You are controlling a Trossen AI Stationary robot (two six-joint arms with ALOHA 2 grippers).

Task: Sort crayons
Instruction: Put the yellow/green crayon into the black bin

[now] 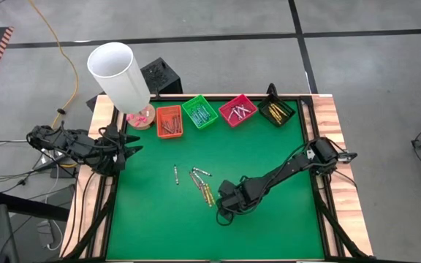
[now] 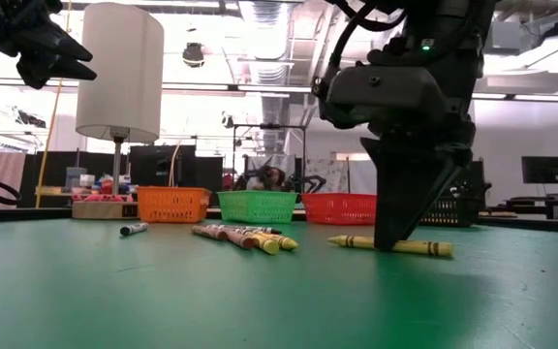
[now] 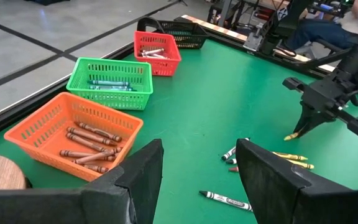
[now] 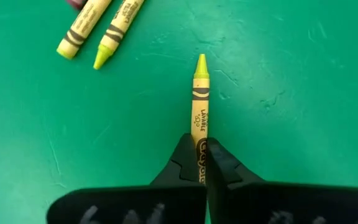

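Beside the loose crayons (image 1: 199, 180), the right gripper (image 4: 201, 163) rests shut against a yellow crayon (image 4: 200, 99); the left gripper (image 3: 197, 168) hangs wide apart.

The yellow crayon (image 4: 200, 106) at the right pincer (image 4: 202, 155) carries black lettering on its wrapper: "LAVABLE", and below it part of "Crayola". No other text is legible.

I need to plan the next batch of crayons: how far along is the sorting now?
Mostly done: the orange tray, green tray, red tray and black tray already hold crayons. Under way: the right gripper is shut against a yellow crayon lying on the mat. Left: a handful of loose crayons mid-table. The left gripper waits open at the table's left edge.
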